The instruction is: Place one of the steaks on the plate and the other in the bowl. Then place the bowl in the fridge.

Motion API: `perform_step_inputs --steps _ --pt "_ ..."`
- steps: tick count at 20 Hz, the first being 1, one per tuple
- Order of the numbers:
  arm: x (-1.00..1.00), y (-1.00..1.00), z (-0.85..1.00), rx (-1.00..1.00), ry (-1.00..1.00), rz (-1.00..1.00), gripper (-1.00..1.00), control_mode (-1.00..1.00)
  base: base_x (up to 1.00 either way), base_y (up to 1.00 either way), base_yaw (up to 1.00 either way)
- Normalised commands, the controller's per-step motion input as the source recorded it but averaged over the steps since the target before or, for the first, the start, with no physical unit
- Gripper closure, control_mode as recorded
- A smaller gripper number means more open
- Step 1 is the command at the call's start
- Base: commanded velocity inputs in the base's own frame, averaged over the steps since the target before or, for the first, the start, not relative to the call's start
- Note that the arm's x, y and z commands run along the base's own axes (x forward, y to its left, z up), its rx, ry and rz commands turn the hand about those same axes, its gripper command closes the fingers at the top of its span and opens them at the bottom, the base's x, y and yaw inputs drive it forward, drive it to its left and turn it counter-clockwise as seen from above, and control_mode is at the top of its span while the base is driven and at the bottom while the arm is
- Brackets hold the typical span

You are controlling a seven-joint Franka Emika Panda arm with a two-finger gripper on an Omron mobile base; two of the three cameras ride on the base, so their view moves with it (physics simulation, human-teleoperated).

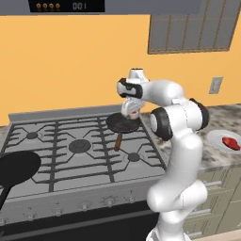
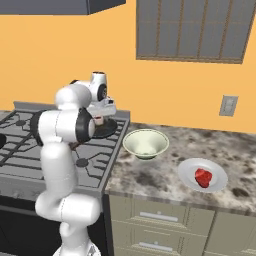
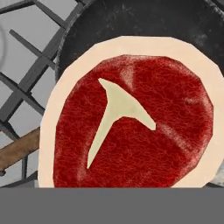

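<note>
Left base view: gas stove [image 1: 70, 150] spans the left and centre, grey grates, burners dark. White arm [image 1: 179, 155] rises at 5 o'clock and bends back toward the stove's far right burner. A large black frying pan [image 1: 16, 169] sits at 8 o'clock on the near-left burner. A smaller black skillet [image 1: 123, 123] with a brown wooden handle [image 1: 118, 140] rests on the far right burner, directly under the end effector [image 1: 130, 112].

Right base view: speckled stone bench [image 2: 165, 175] right of the stove. Pale cream-green bowl [image 2: 146, 143] stands upright near the stove edge, holding nothing. White plate [image 2: 202, 175] lies at 4 o'clock from the bowl, well apart, with one steak [image 2: 203, 177] on it.

Hand view: second steak [image 3: 131, 118], red with a pale fat rim and a whitish Y-shaped streak, is held just above the skillet. End effector close above it, fingers closed on it.
</note>
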Motion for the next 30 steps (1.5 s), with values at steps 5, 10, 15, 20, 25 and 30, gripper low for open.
perform_step_inputs --steps 5,10,15,20,25,30 --pt "-1.00 -0.37 0.57 -0.09 -0.11 -0.36 1.00 -1.00 0.00 0.00 0.00" --pt "-0.95 -0.55 0.73 -0.10 -0.03 -0.34 1.00 -1.00 0.00 0.00 0.00" --pt "-0.73 -0.80 0.53 -0.04 0.09 -0.39 1.00 -1.00 0.00 0.00 0.00" --pt "-0.22 -0.97 0.01 0.03 0.29 -0.41 1.00 -1.00 0.00 0.00 0.00" --pt "0.25 -0.87 -0.30 0.02 0.22 -0.33 1.00 -1.00 0.00 0.00 0.00" --pt "0.20 -0.30 -0.24 0.07 0.07 -0.05 1.00 -1.00 0.00 0.00 0.00"
